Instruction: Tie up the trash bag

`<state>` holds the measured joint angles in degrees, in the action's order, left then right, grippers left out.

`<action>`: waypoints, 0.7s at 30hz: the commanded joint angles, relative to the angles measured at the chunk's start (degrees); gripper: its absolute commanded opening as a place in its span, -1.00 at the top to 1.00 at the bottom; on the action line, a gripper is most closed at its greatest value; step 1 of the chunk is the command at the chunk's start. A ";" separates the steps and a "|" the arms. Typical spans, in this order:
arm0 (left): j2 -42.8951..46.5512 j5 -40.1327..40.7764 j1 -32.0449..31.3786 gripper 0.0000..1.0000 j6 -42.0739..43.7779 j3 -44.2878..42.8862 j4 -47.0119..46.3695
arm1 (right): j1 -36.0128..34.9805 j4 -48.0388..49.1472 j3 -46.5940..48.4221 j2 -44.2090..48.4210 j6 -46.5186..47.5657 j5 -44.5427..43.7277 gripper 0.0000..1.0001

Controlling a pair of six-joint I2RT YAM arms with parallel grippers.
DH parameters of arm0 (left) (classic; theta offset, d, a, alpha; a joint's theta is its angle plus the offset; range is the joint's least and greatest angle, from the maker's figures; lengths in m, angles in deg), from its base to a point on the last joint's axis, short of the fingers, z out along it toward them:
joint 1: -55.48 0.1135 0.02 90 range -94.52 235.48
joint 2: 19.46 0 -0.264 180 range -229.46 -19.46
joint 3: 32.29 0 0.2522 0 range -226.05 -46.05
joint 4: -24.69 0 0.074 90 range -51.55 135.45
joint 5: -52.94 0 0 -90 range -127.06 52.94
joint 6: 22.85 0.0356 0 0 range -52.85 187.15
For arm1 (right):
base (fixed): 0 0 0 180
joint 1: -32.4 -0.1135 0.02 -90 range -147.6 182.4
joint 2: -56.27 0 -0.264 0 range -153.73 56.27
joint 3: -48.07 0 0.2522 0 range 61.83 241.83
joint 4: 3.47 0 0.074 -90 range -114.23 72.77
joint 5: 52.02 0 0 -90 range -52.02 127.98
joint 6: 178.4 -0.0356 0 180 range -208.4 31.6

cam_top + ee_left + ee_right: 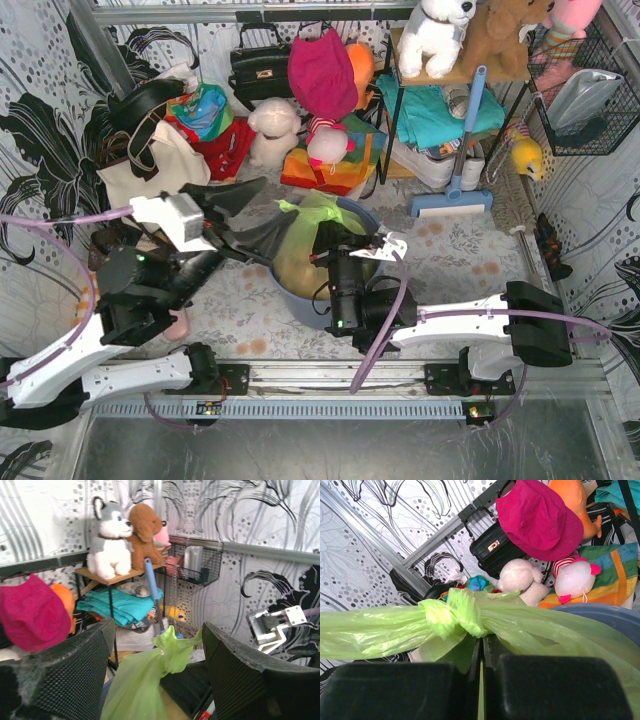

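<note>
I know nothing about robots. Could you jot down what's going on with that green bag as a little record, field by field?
trash bag: light green, sitting in the bin
knot: one visible at the bag's neck
left gripper: open, fingers either side of the bag's tail
right gripper: shut on the plastic below the knot

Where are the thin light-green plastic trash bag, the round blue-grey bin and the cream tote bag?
thin light-green plastic trash bag (pixel 452 615): right wrist view, its knot.
round blue-grey bin (pixel 298 303): top external view, outer wall.
cream tote bag (pixel 150 175): top external view, front panel.
</note>
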<state>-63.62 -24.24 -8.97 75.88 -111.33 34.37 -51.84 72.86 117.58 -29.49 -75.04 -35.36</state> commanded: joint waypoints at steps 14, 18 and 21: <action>4.73 -2.40 11.43 -0.61 -6.46 3.67 12.38 | 4.26 -36.94 1.53 9.30 -33.30 4.66 1.00; 3.80 -11.23 16.97 -0.63 -7.84 2.04 13.82 | 5.36 -42.14 2.24 9.58 -36.42 5.83 1.00; 3.56 -16.85 20.43 -0.65 -8.80 0.75 14.18 | 5.81 -44.47 2.95 9.53 -37.42 6.62 1.00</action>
<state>-59.87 -30.90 8.10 69.35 -108.03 48.89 -46.51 35.72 118.23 -20.90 -106.53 -30.90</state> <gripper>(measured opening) 0.817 0.003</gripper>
